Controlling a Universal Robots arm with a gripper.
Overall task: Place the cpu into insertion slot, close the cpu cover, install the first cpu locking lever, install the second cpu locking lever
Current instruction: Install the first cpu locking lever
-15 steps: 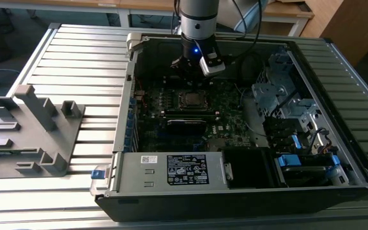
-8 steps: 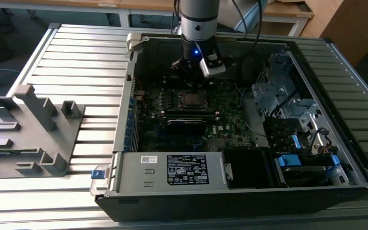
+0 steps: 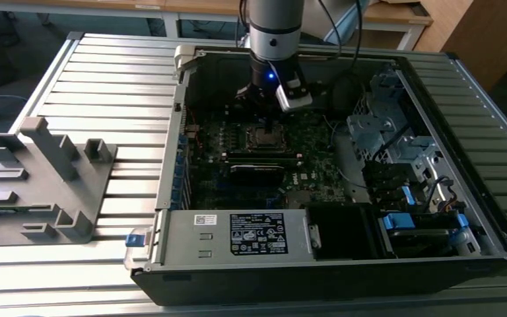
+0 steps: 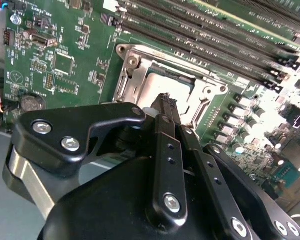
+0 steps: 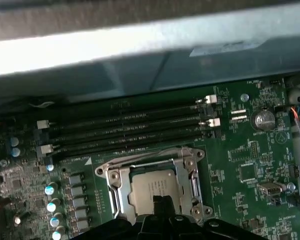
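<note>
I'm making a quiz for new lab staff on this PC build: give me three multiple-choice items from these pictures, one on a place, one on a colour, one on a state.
1. Where is the cpu?
A. in the insertion slot
B. on the slatted table
C. on the power supply

2. What colour is the motherboard?
A. red
B. green
C. white

3. How does the cpu cover lie?
A. standing upright
B. taken off
C. down around the cpu

Key: 1 A, the silver chip sits inside the socket in both wrist views. 2 B, green in every view. 3 C, its frame lies flat around the chip, with the gripper just over it.
</note>
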